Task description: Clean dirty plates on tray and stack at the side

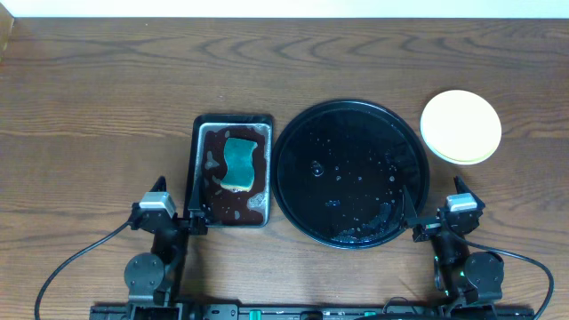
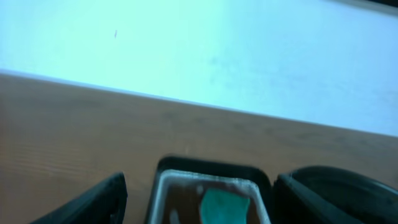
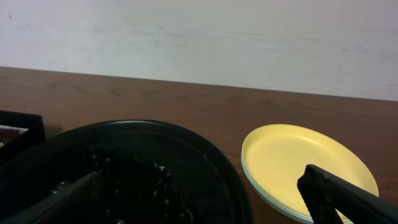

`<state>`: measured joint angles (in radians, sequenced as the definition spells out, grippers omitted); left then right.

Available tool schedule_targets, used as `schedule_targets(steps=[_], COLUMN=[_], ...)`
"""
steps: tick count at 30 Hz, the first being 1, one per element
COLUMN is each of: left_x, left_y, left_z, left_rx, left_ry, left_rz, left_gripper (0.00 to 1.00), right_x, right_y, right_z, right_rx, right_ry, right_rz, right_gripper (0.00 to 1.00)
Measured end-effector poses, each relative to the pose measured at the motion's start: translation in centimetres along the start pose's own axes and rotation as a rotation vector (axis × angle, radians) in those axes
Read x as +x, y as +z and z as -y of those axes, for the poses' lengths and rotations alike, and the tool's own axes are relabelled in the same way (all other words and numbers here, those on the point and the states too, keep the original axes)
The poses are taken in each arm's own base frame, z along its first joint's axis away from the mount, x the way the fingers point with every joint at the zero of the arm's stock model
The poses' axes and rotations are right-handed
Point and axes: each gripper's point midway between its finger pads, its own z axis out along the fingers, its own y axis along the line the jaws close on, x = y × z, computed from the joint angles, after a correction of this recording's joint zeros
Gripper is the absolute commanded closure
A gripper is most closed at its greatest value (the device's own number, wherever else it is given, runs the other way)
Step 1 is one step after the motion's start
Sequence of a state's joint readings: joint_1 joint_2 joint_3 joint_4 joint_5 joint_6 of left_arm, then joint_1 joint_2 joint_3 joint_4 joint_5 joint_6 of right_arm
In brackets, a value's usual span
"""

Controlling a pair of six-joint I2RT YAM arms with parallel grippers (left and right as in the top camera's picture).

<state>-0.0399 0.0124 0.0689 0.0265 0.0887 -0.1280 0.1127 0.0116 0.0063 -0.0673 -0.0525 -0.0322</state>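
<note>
The plates (image 1: 460,127) sit in one stack on the table to the right of the tray, the pale yellow one on top with mint-white rims under it; the stack also shows in the right wrist view (image 3: 298,165). The large round black tray (image 1: 350,172) holds only water drops and also shows in the right wrist view (image 3: 124,174). My left gripper (image 1: 189,216) is open and empty at the near end of the pan. My right gripper (image 1: 418,222) is open and empty at the tray's near right rim.
A rectangular black pan (image 1: 232,169) of brown soapy liquid with a teal sponge (image 1: 238,162) stands left of the tray; both show in the left wrist view, pan (image 2: 211,171) and sponge (image 2: 225,205). A white wall runs along the table's far edge.
</note>
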Motion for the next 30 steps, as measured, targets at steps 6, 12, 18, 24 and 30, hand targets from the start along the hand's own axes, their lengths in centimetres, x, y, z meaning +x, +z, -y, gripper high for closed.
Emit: schedule_targets(steps=[6, 12, 18, 24, 30], left_x=[2.4, 3.7, 3.7, 3.7, 3.7], left_y=[0.3, 0.2, 0.2, 0.2, 0.2], left_z=[-0.2, -0.5, -0.5, -0.5, -0.5], left_rx=[0.010, 0.000, 0.001, 0.001, 0.001], left_ry=[0.115, 0.148, 0.152, 0.152, 0.152], left_rz=[-0.050, -0.099, -0.098, -0.098, -0.099], left_gripper=[0.25, 0.25, 0.24, 0.24, 0.24], right_x=[0.0, 0.0, 0.0, 0.0, 0.0], right_y=[0.0, 0.0, 0.0, 0.0, 0.0], right_z=[0.0, 0.0, 0.0, 0.0, 0.0], right_rx=[0.000, 0.000, 0.000, 0.000, 0.000], right_ry=[-0.002, -0.002, -0.002, -0.002, -0.002], right_rz=[0.000, 0.001, 0.001, 0.001, 0.001], right_gripper=[0.01, 0.01, 0.01, 0.01, 0.01])
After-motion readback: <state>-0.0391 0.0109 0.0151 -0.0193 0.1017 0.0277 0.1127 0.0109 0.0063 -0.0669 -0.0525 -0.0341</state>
